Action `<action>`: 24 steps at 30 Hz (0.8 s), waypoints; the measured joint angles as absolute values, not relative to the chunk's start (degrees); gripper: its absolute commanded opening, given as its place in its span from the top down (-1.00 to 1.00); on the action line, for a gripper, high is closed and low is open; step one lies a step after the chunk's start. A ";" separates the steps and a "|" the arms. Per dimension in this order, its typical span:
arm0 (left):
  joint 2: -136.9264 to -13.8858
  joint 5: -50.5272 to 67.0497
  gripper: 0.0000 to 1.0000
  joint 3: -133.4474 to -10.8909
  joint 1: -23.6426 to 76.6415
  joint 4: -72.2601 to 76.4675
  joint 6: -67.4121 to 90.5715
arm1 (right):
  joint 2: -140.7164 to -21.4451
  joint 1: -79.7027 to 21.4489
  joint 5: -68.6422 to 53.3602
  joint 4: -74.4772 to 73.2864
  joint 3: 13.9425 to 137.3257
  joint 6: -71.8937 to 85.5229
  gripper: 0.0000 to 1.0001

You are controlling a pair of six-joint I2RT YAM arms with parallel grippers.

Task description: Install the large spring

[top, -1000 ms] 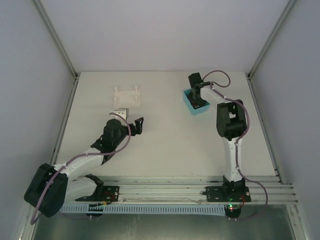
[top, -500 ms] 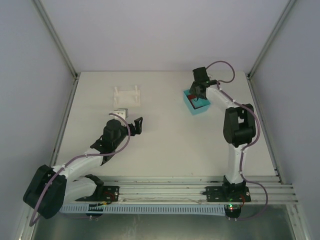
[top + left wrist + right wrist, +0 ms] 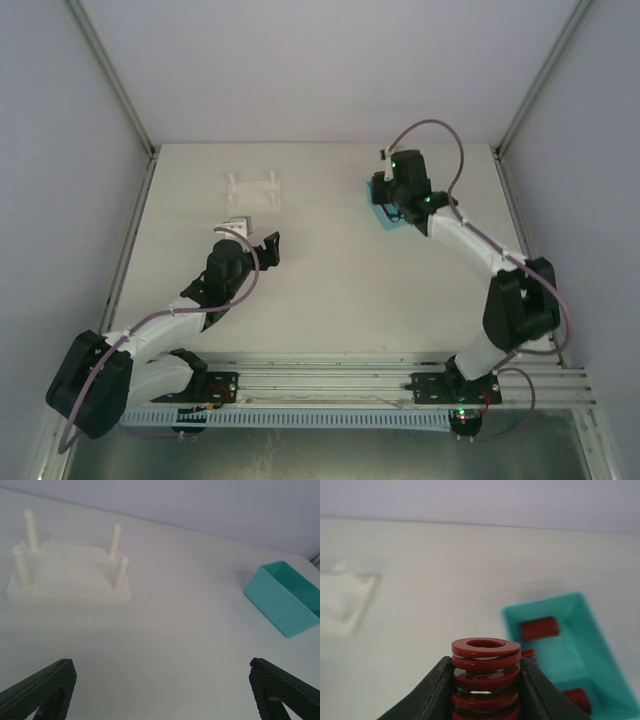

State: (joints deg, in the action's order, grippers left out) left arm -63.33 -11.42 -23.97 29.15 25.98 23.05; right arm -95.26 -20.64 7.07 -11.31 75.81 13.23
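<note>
My right gripper (image 3: pixel 485 680) is shut on a large red spring (image 3: pixel 485 665), which stands upright between the jaws. In the top view the right gripper (image 3: pixel 388 197) hovers over the left edge of the teal bin (image 3: pixel 392 222). The white peg fixture (image 3: pixel 253 190) lies at the back left; it also shows in the left wrist view (image 3: pixel 70 587) with several upright pegs, all bare. My left gripper (image 3: pixel 270 248) is open and empty, just in front of the fixture, its fingertips (image 3: pixel 50 680) spread wide above the table.
The teal bin (image 3: pixel 597 630) holds more red springs, one (image 3: pixel 540 628) at its far end and one (image 3: pixel 577 700) nearer. The bin also shows at the right of the left wrist view (image 3: pixel 280 605). Grey walls close in the table on three sides.
The right arm has swung outward and its gripper has come up out of the bin with the red spring, shifting slightly left. The left arm has barely moved.
</note>
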 measured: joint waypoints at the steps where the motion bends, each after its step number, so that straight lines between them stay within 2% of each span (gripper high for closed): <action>1: -63.18 -10.98 -0.83 -23.88 29.15 26.17 22.94 | -92.97 -22.17 6.66 -9.19 73.43 11.42 0.66; 10: -61.32 -4.08 -0.51 -23.75 29.17 25.82 23.44 | -76.75 -31.81 -3.46 8.82 46.94 0.51 0.76; 17: -60.49 5.19 -0.30 -32.80 29.98 17.96 24.38 | -72.93 -41.71 -5.15 20.23 36.25 -10.37 0.79; 21: -59.70 9.19 -0.29 -36.97 31.70 14.31 24.27 | -72.49 -44.84 -5.17 28.01 30.46 -15.35 0.80; 24: -59.48 12.08 -0.36 -37.65 33.19 11.92 24.25 | -72.51 -45.98 -4.89 32.32 27.46 -17.65 0.81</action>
State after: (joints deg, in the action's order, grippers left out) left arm -59.48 12.08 -37.65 33.19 11.92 24.25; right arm -72.51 -45.98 -4.89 32.32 27.46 -17.65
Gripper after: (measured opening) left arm 0.656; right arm 0.326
